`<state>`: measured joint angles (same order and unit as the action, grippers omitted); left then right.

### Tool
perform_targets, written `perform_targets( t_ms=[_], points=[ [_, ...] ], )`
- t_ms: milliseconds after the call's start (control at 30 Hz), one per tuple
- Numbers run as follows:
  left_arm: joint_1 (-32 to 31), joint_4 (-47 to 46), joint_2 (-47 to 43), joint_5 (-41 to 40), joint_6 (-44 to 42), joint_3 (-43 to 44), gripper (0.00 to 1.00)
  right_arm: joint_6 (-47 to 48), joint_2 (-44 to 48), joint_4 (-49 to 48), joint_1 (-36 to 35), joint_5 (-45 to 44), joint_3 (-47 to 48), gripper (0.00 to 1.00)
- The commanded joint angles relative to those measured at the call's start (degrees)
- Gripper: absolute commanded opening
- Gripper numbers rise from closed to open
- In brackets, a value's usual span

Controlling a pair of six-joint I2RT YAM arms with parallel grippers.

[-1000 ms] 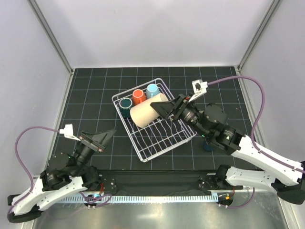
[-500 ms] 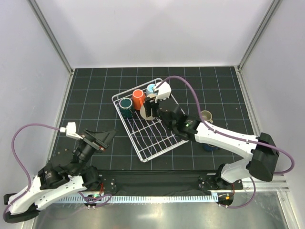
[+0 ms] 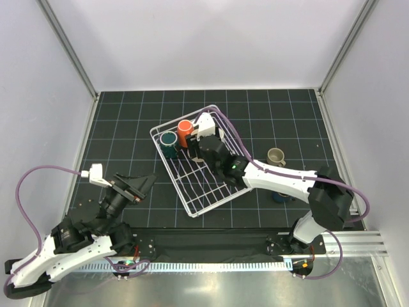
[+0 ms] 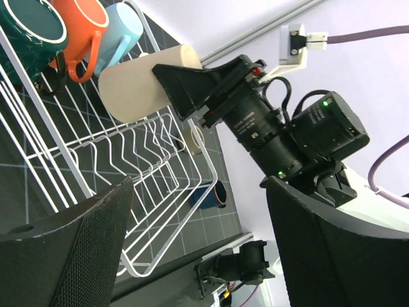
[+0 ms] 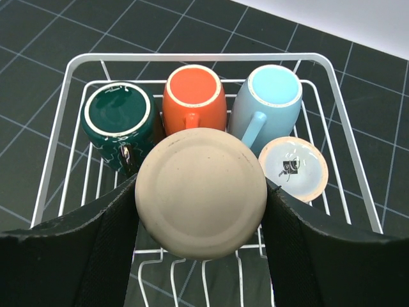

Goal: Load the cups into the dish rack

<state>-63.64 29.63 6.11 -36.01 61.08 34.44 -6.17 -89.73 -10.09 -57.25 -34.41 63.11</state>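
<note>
We see the right gripper (image 5: 201, 187) clamped across the beige tumbler (image 4: 128, 89), one finger on each side of its round wall, so the jaws stand fairly wide but are filled by the cup; the grip sits near one end, which we judge leaves most of the body free to go down among the wires; the tumbler hangs over the dish rack (image 5: 192, 57), just short of the teal mug (image 5: 118, 118), the orange mug (image 5: 192, 96), the light blue mug (image 5: 273, 96) and a small pale cup (image 5: 294, 167) that line the rack's far end, and we cannot tell whether it touches the wires yet; its long axis lies over, not upright, in line with the gripper's reach, the free end tipped a little down toward those mugs, while a closed flat end, which we take for the base, faces the wrist camera; the left gripper (image 3: 137, 184) hovers over the table's near left, fingers spread wide around nothing, well apart from the rack, likely kept out of the way; an olive-beige cup (image 3: 276, 155) and a navy cup (image 4: 211, 195) wait on the table right of the rack
</note>
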Motion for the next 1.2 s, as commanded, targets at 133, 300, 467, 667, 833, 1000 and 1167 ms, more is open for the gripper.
perform_targets(
  t_ms=[133,300,467,667,833,1000,1167],
  points=[
    [0.00,-0.10,0.66,-2.05,-0.26,1.34,0.82,0.20,-2.02,-6.61,0.12,-1.80,2.02,0.04],
    [0.00,-0.36,1.45,-1.70,0.00,1.51,0.82,-0.15,-5.10,-7.40,0.21,-1.36,2.28,0.04],
    [0.00,-0.18,2.24,-1.52,0.18,1.78,0.82,-1.12,-7.38,-7.32,0.21,-1.01,2.54,0.04],
    [0.00,-0.10,2.15,-1.61,0.36,1.43,0.82,-2.44,-7.91,-7.23,0.21,-0.83,1.40,0.04],
    [0.00,-0.01,2.68,-1.17,0.62,1.51,0.82,-3.14,-9.93,-5.91,0.21,-0.83,2.01,0.04],
    [0.00,1.13,3.91,-1.26,1.23,2.30,0.82,-4.28,-10.90,-4.59,0.21,-0.22,2.45,0.04],
    [0.00,1.49,4.44,-1.43,1.15,2.92,0.82,-5.16,-11.25,-3.01,0.21,-0.22,2.89,0.09]
  ],
)
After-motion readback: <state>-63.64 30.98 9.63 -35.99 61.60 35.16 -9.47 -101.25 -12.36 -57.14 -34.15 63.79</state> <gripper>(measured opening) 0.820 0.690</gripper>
